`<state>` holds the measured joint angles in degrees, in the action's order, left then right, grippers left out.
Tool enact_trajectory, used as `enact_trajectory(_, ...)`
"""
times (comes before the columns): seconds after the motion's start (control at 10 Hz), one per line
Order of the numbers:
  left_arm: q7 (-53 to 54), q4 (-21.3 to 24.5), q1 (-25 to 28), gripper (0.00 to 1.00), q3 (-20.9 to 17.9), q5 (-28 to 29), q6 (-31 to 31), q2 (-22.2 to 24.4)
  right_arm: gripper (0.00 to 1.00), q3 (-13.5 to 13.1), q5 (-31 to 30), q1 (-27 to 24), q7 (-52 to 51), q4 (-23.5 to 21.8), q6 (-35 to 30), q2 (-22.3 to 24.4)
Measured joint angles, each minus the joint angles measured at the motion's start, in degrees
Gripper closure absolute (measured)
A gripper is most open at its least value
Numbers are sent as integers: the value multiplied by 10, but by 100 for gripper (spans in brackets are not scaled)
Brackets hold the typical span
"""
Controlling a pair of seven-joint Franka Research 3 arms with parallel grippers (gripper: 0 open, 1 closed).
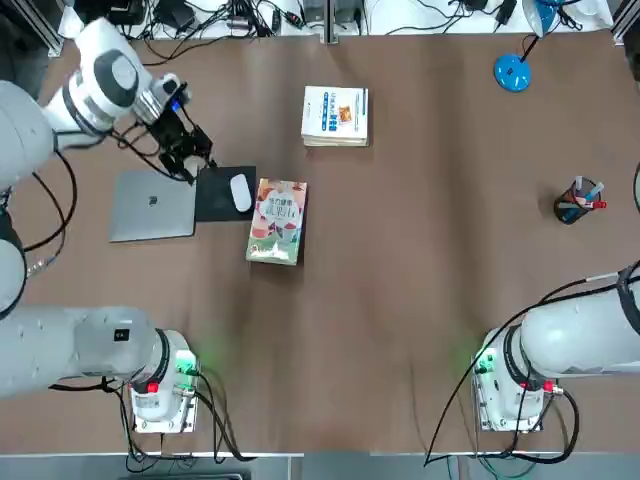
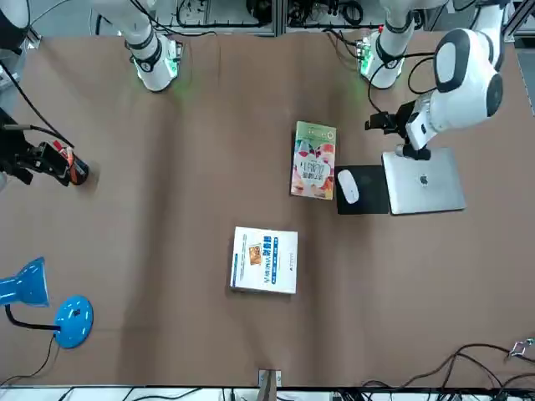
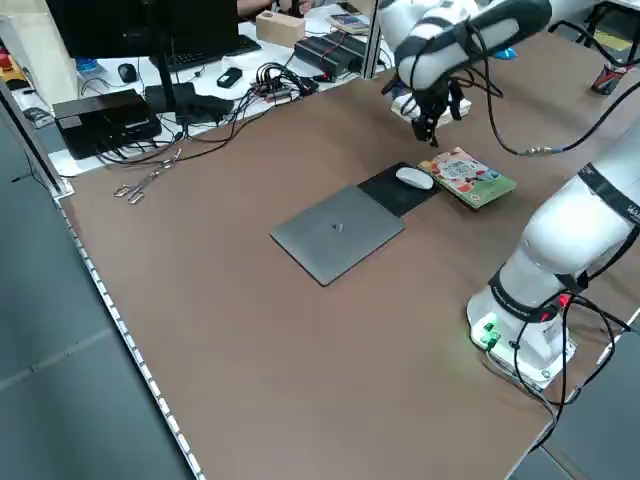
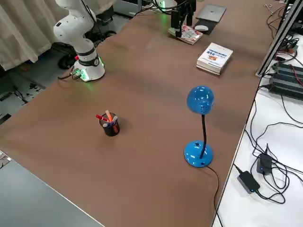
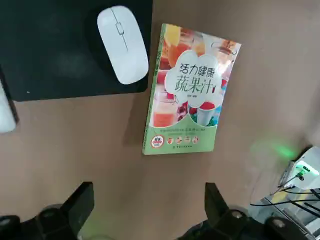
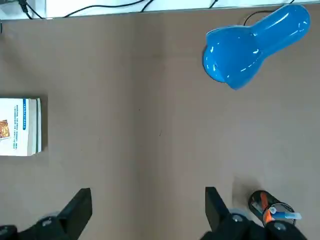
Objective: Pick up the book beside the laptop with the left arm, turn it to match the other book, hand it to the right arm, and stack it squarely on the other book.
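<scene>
The book (image 1: 277, 221) lies flat on the worktop (image 1: 420, 260), just beside the mouse pad (image 1: 222, 194) next to the laptop (image 1: 152, 205). The other book (image 1: 335, 116) lies well apart. The left tool (image 1: 187, 155) hovers above the laptop's far corner, fingers spread, empty. The right tool (image 6: 147, 220) is parked near the pen cup (image 1: 578, 201), fingers spread.

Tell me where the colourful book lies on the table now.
In the top view the colourful book lies flat left of centre, just right of the black mouse pad, with the white book farther from the robot.
</scene>
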<state>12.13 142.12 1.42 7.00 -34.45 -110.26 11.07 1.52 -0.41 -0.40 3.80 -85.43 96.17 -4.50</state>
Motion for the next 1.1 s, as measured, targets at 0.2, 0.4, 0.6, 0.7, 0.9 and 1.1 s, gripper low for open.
enact_trajectory(0.2,79,58,8,4,0,-66,-56,-10,0,0,0,3,0,0,0,0)
enact_trajectory(0.4,129,87,8,7,9,-106,-90,-36,0,0,0,3,0,0,0,0)
enact_trajectory(0.6,177,90,8,5,37,-196,-123,-82,0,0,0,4,0,0,0,-1)
enact_trajectory(0.7,200,92,7,5,57,-232,-144,-105,0,0,0,4,0,0,1,-2)
enact_trajectory(0.9,255,99,7,5,72,-273,-170,-146,0,0,0,4,0,0,4,-3)
enact_trajectory(1.1,316,101,9,5,71,-296,-176,-182,0,0,0,4,0,0,5,-3)
